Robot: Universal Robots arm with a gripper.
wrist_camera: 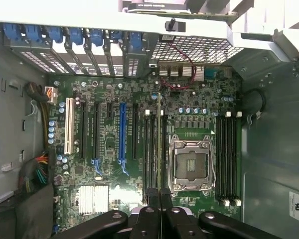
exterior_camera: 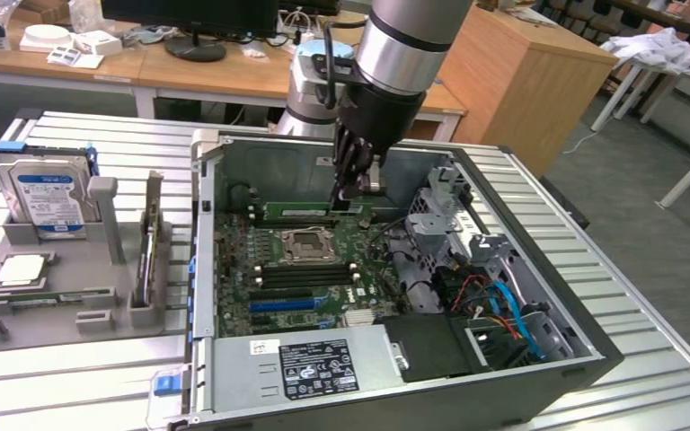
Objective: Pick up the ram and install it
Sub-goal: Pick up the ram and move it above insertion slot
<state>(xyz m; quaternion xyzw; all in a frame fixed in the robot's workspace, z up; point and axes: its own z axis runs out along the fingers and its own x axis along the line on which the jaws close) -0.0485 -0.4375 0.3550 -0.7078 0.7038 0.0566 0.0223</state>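
My gripper (exterior_camera: 349, 197) reaches down into the open computer case (exterior_camera: 207, 269) and is shut on the ram (exterior_camera: 299, 211), a long green stick held level over the far part of the motherboard (exterior_camera: 276, 296). In the wrist view the ram (wrist_camera: 158, 134) shows edge-on as a thin line running out from my closed fingers (wrist_camera: 152, 195). It lies along the black memory slots (wrist_camera: 150, 149) beside the empty processor socket (wrist_camera: 192, 167). Whether the stick touches a slot I cannot tell.
A grey parts holder (exterior_camera: 69, 305) at the exterior view's left carries a silver hard drive with a blue label (exterior_camera: 40, 193), a square silver processor chip (exterior_camera: 22, 269) and an upright board (exterior_camera: 150, 242). Drive cage and cables (exterior_camera: 501, 301) crowd the case's right; the power supply (exterior_camera: 321, 364) sits at the front.
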